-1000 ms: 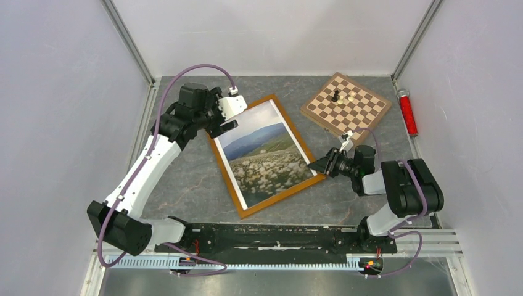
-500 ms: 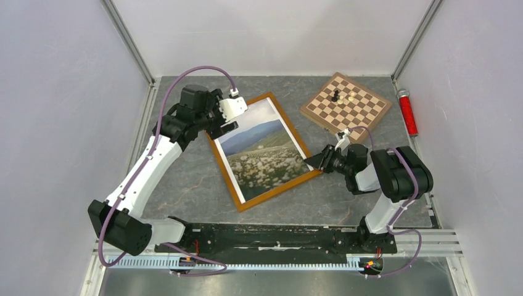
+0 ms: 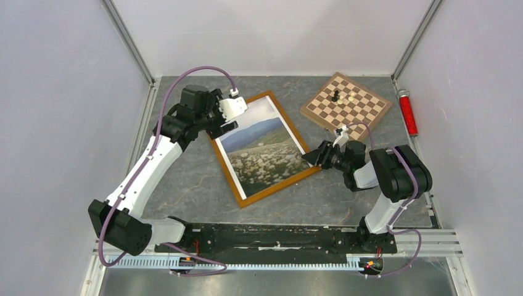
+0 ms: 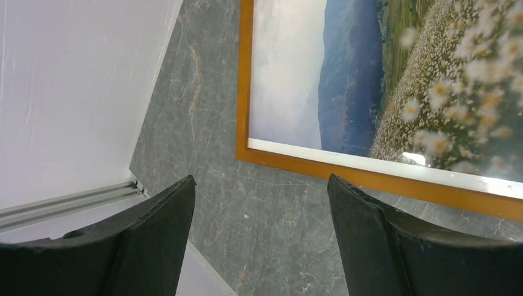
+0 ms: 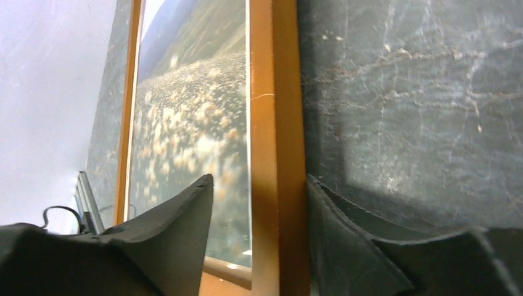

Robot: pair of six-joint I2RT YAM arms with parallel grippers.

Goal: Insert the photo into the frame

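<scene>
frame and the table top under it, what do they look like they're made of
The frame looks like wood, or a wood-look veneer: warm orange-brown, with a smooth satin face and one light scratch. The table top looks like dark grey stone or a marble-print laminate, with pale veins; I cannot tell which.

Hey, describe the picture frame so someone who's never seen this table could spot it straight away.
On the grey marbled table, look at the middle. The frame lies flat and askew there, a thin orange-brown wooden rectangle around a mountain-and-meadow photo. The chessboard behind it to the right is square and chequered instead.
</scene>
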